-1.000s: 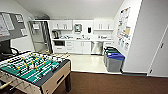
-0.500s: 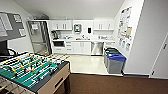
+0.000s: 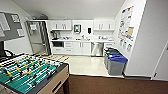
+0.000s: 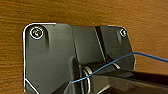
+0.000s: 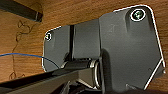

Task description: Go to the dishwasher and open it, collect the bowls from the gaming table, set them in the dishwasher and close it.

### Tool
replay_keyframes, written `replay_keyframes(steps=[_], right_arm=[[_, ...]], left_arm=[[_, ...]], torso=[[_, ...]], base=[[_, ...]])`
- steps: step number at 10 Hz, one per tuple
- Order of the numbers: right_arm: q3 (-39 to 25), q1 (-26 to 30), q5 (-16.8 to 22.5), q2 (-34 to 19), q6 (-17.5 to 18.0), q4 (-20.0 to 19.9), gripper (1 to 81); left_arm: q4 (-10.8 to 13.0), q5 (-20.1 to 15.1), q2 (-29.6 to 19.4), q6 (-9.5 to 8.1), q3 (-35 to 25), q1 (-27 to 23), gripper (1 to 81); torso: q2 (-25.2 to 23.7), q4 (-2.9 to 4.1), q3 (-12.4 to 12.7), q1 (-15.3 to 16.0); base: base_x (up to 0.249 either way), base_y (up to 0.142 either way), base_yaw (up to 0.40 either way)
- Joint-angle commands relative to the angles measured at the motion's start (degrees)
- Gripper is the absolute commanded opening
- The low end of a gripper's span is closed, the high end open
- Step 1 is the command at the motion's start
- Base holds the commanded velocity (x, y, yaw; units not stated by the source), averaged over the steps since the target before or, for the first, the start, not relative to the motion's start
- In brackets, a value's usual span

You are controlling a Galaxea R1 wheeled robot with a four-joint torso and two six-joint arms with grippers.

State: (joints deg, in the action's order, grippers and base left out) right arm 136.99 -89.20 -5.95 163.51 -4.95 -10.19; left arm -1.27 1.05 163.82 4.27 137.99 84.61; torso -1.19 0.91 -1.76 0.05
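Gaming table [image 3: 27, 75] at near left, cut off by the frame edge; bowls on it cannot be made out. Dishwasher [image 3: 97, 49] stands shut under the far counter [image 3: 82, 40], right of the white cabinets. Bins [image 3: 115, 63] partly overlap. Gripper state: cannot tell for either.

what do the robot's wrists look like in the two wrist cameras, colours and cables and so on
Both wrist views show a wide dark grey plate with rounded corners, a pale edge line and round fittings at the corners. A jointed dark bar with a silvery ring sits beside each. A thin blue cable crosses the left wrist; the right wrist has a blue cable too.
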Motion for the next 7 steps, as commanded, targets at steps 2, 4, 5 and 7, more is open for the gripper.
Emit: replay_keyframes(steps=[2, 4, 5, 7], right_arm=[[-0.7, 2.6, 3.3, -0.4, -0.4, -0.1, 81.1], [-0.6, 2.7, 3.3, -0.4, -0.4, -0.1, 81.1], [-0.6, 2.7, 3.3, -0.4, -0.4, -0.1, 81.1], [-0.6, 2.7, 3.4, -0.3, -0.4, -0.1, 81.1]], left_arm=[[-0.4, -3.1, -0.4, -0.14, -0.7, -3.0, 81.1], [-0.4, -3.1, -0.3, -0.14, -0.7, -3.0, 81.1], [-0.4, -3.1, -0.3, -0.14, -0.7, -3.0, 81.1], [-0.4, -3.1, -0.3, -0.14, -0.7, -3.0, 81.1]], torso=[[0.0, 0.00, 0.0, 0.0], [0.0, 0.00, 0.0, 0.0], [0.0, 0.00, 0.0, 0.0], [0.0, 0.00, 0.0, 0.0]], base=[[0.166, 0.000, 0.000], [0.170, 0.000, 0.000], [0.170, 0.000, 0.000], [0.170, 0.000, 0.000]])
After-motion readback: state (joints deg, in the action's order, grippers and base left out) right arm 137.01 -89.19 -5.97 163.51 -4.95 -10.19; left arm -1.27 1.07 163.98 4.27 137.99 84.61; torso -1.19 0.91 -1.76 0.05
